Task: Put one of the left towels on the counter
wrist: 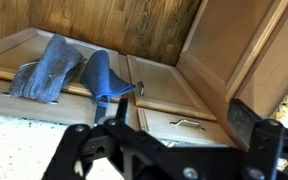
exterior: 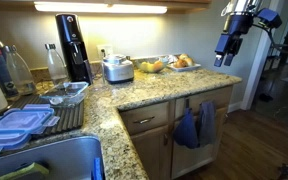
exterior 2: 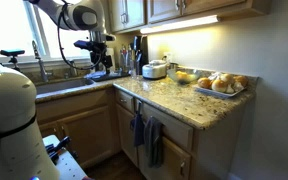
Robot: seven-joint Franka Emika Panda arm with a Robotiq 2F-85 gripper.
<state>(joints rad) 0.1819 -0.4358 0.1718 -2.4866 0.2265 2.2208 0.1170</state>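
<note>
Wrist view: towel (wrist: 104, 75) hangs long-axis vertical on cabinet front, well below yr gripper (wrist: 169, 150); fingers wide, empty.

Both exterior views face the counter (exterior: 154, 92) (exterior 2: 174, 98) from opposite ends; wrist looks downward.
</note>
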